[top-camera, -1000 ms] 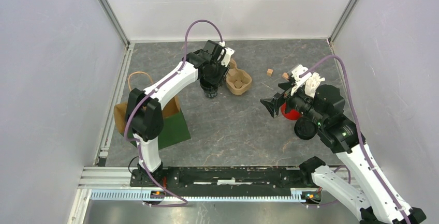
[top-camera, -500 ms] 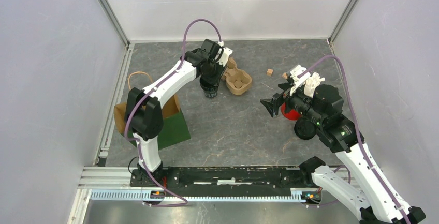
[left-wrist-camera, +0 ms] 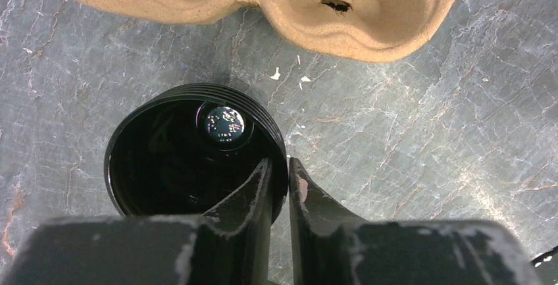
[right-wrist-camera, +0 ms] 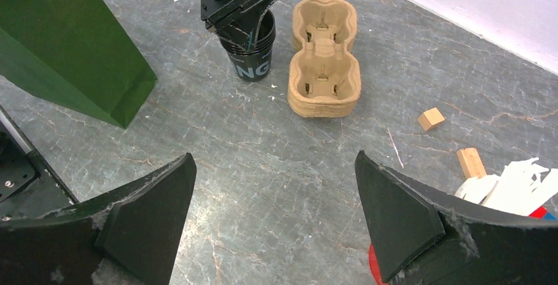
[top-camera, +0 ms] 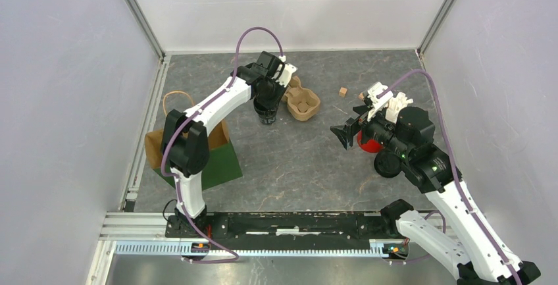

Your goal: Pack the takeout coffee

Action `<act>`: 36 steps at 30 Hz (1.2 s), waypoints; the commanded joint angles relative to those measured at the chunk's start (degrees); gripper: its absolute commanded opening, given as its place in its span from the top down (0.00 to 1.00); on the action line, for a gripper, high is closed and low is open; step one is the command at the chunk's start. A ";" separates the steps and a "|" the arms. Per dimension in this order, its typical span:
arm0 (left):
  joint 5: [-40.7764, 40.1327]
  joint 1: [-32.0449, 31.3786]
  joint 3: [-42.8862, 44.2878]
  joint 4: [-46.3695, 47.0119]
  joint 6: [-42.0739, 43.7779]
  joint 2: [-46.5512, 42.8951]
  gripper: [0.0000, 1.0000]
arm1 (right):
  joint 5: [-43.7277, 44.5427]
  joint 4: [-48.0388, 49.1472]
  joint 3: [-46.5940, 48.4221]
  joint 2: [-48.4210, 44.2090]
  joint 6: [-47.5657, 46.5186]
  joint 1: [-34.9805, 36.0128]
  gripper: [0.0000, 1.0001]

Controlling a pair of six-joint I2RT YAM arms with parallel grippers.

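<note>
The takeout coffee (left-wrist-camera: 171, 160) is a black cup standing upright on the grey table, its top open with no lid on it. My left gripper (left-wrist-camera: 279, 163) comes down from above and is shut on its rim, one finger inside the cup and the other outside. In the top view the cup (top-camera: 266, 116) stands just left of the brown pulp carrier tray (top-camera: 303, 104). A round black lid (top-camera: 388, 164) lies beside the right arm. My right gripper (right-wrist-camera: 275, 155) hovers open above bare table, holding nothing.
A paper bag (top-camera: 220, 160), brown with a green face, lies at the left by the left arm's base. A red cup of white sticks (top-camera: 368, 143) sits under the right wrist. Small wooden blocks (right-wrist-camera: 431, 118) lie to the right of the tray.
The left jaws have narrowed onto the cup's rim. The left wrist has shifted slightly. The right arm has hardly moved.
</note>
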 commanded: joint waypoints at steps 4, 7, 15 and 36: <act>1.52 0.24 2.40 0.37 1.76 0.27 0.85 | 0.72 1.49 -0.65 0.04 -0.65 0.20 0.02; 1.66 0.28 2.67 0.33 1.48 0.37 0.84 | 0.83 1.51 -0.94 0.09 -0.64 0.22 0.02; 3.24 0.33 4.49 -1.61 1.24 1.53 0.93 | 1.32 1.49 -1.13 0.49 -0.65 0.22 0.02; 5.26 0.28 6.82 -5.33 1.56 3.22 0.92 | 2.60 0.85 -1.01 1.36 -0.66 0.19 0.02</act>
